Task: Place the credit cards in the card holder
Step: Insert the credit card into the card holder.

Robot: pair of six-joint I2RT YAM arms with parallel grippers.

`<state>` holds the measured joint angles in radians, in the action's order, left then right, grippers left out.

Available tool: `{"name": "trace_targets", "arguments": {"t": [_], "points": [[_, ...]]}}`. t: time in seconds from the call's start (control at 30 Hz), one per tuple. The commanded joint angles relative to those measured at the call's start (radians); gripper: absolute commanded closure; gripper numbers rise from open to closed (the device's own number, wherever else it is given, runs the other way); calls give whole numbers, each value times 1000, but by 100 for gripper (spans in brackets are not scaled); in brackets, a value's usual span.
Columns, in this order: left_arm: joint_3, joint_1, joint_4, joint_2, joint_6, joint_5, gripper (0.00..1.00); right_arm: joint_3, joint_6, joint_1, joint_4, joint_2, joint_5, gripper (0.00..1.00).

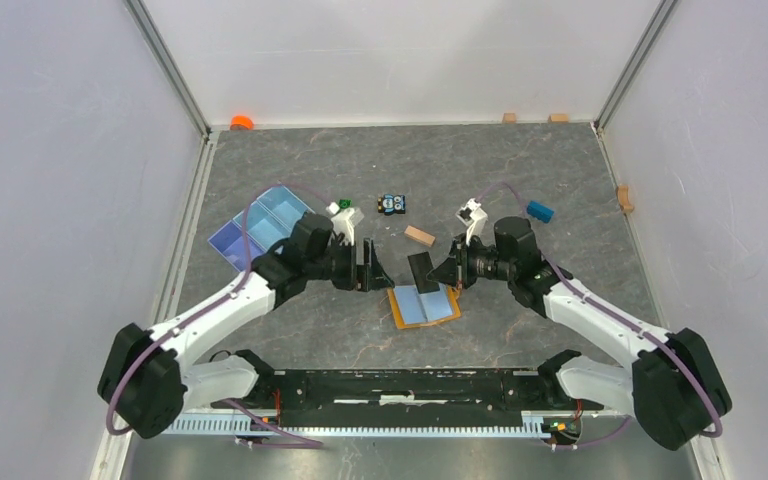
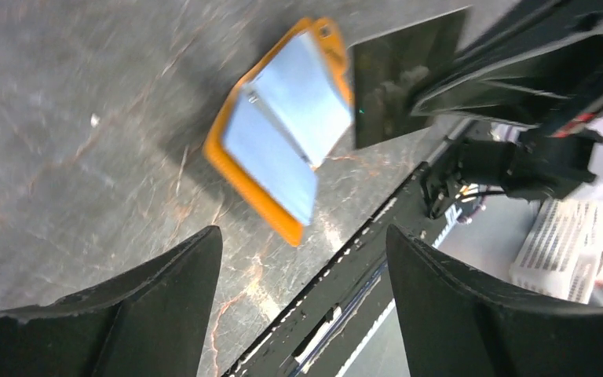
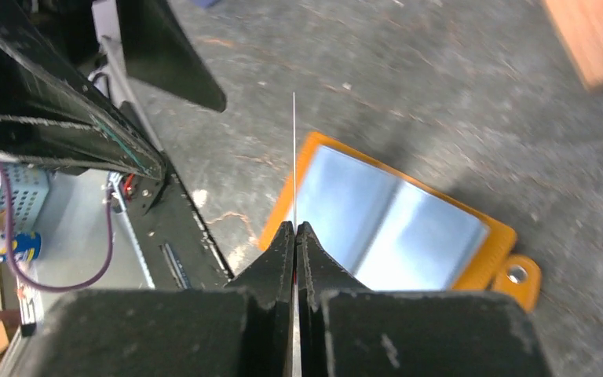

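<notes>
The divided light blue tray [image 1: 264,226] sat on the grey worktop [image 1: 560,170] behind the left jaws, beside the wrist of the left arm [image 1: 245,295] and well apart from the jaw tips.

The left jaws stood wide open and held nothing. In the left wrist view, only worktop and the dark base rail [image 2: 338,259] showed between them. They pointed toward the right jaws, with a clear gap between the two sets of tips.

The card holder [image 1: 400,312] [image 2: 255,200] [image 3: 496,250] lay opened flat like a book on the worktop. It was just ahead of and below the left jaws, on the near side of the gap between the two sets of jaws. Its orange rim framed two pale blue inner faces. Whether a light blue card lay on those faces could not be determined. Neither set of jaws touched it.

The dark card [image 1: 421,268] [image 2: 408,75] [image 3: 294,157] was held by one long side. It projected straight ahead of the right jaws toward the left jaws, above the far edge of the card holder. Contact between card and holder could not be determined.

The right jaws were fully closed on the dark card. The right wrist view showed the card edge-on as a thin line between the tips.

A wooden block [image 1: 419,236] lay beyond the card, on the far side of the right jaw tips. A small blue block [image 1: 540,211] lay behind the right jaws, beside the right arm [image 1: 580,300].
</notes>
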<state>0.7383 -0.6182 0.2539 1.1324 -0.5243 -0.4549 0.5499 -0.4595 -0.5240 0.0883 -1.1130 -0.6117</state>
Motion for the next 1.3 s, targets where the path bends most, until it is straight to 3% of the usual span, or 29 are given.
{"name": "trace_targets", "arguments": {"t": [0.0,0.33,0.67,0.93,1.27], "points": [[-103,-17,-188,68,-256,87,16,-46,-27,60,-27,-52,28,100],[-118,-94,-336,262,-348,72,16,-99,-49,91,8,-116,15,100],[-111,-115,-309,397,-341,117,43,-161,-98,91,85,-153,-29,100],[-119,-117,-295,433,-321,156,72,-221,-212,92,224,-214,-100,100],[-128,-117,-306,455,-318,159,78,-243,-271,91,290,-252,-81,100]]}}
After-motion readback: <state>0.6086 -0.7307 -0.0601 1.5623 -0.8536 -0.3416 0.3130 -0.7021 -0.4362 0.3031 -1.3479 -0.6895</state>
